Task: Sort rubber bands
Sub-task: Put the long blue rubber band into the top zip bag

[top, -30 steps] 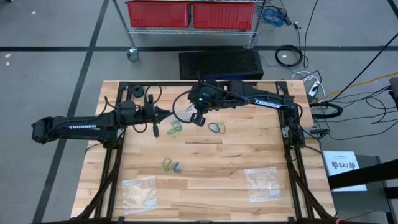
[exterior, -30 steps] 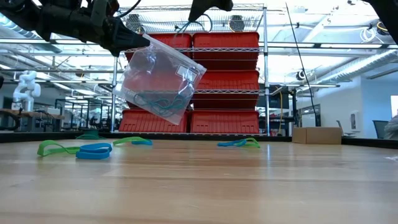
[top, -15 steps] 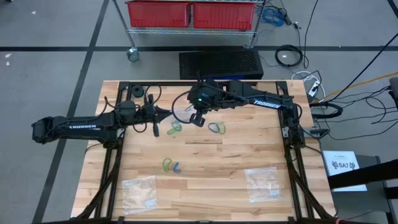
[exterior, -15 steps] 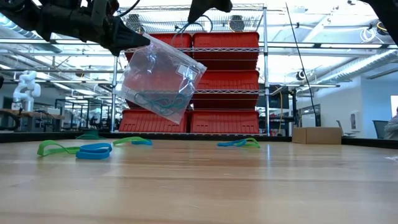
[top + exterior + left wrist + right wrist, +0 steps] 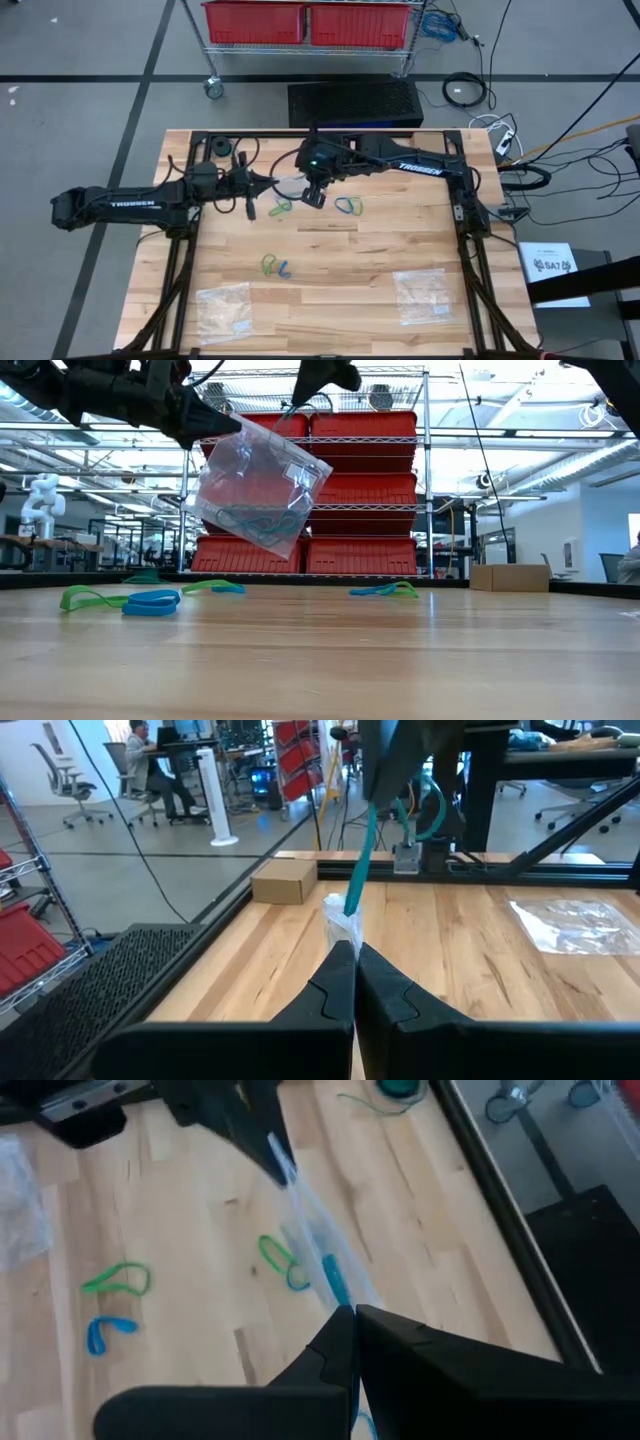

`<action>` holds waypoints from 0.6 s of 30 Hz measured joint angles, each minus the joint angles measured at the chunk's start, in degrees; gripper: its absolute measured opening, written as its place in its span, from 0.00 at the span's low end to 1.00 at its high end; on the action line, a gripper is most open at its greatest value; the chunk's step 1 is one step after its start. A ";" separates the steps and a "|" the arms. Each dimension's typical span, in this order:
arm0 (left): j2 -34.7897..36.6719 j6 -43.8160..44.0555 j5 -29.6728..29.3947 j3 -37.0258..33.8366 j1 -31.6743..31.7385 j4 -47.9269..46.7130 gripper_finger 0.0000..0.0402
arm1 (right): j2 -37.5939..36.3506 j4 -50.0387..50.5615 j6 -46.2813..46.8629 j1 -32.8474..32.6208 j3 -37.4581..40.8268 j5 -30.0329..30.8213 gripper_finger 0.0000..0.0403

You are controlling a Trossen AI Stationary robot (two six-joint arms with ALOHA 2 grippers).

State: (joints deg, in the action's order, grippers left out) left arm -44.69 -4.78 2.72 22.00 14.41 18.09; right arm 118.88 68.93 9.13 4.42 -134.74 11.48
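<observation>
- A clear plastic bag hangs above the rear centre of the worktop, tilted, with one upper corner higher than the other. Blue-green rubber bands lie inside its lower part.
- The left gripper reaches in from the left edge. Its jaws are closed on the upper corner of the bag, as the left wrist view shows.
- The right gripper reaches in from the right rear. Its jaws are closed on a blue-green band, held above the bag.
- A green and blue pair of bands lies on the worktop just below the bag, long axis roughly toward the front edge.
- A second blue and green pair lies just right of the right gripper, long axis parallel to the rear edge.
- A third pair lies near the centre, toward the front.
- Two further clear bags lie flat near the front-left corner and the front-right corner.
</observation>
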 joint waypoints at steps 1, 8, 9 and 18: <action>0.00 0.00 0.00 0.00 -0.27 0.18 0.00 | 0.21 -0.26 -0.84 0.06 0.00 -0.25 0.00; 0.01 -0.25 0.02 -0.02 -1.82 0.77 0.00 | 2.65 -1.35 -8.10 0.53 0.02 -4.28 0.00; 0.02 -0.26 0.02 -0.02 -1.82 0.80 0.00 | 3.15 -1.30 -9.36 0.53 0.02 -4.33 0.00; 0.00 -0.48 0.02 -0.02 -1.81 0.89 0.00 | 3.92 -2.43 -16.44 0.57 0.02 -5.56 0.00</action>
State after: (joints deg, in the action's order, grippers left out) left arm -44.68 -5.26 2.74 21.98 12.60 18.99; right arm 122.80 66.49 -7.31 4.98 -134.72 5.92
